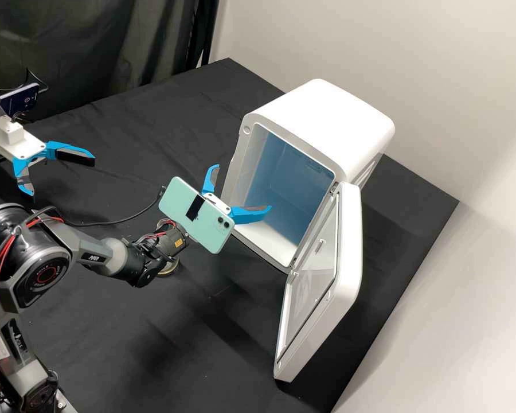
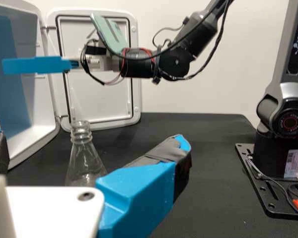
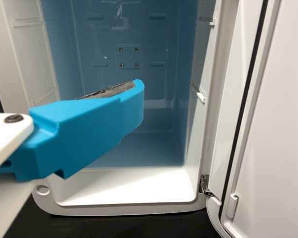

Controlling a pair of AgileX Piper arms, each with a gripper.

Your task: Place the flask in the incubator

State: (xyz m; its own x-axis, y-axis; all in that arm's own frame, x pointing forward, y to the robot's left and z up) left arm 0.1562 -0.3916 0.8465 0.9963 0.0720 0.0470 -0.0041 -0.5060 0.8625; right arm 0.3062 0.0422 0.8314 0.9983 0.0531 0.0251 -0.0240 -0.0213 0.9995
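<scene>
**Bench** point(image 1: 155, 344), nearest edge along the bottom of the high view.

- **Lower left:** the right arm extends toward frame centre. Its right pincer point(image 1: 241, 188) hangs at the mouth of the incubator point(image 1: 327, 120), blue fingers spread wide and holding nothing.
- **Lower right:** the incubator door point(image 1: 327, 275) stands swung fully open. The right wrist view looks straight into the blue chamber point(image 3: 134, 144).
- **Flask** point(image 2: 82, 161): clear and upright on the bench at the lower left of the left wrist view. It stands just outside the incubator's open front, and neither pincer touches it.
- **Upper left of the high view, farthest back:** the left pincer point(image 1: 60, 176) is likewise wide and holds nothing, well apart from the incubator.

**Status, as judged:** the door is already open and the flask is not yet inside. Grasping the flask, carrying it through the opening, setting it down in the chamber and letting go all remain.
</scene>
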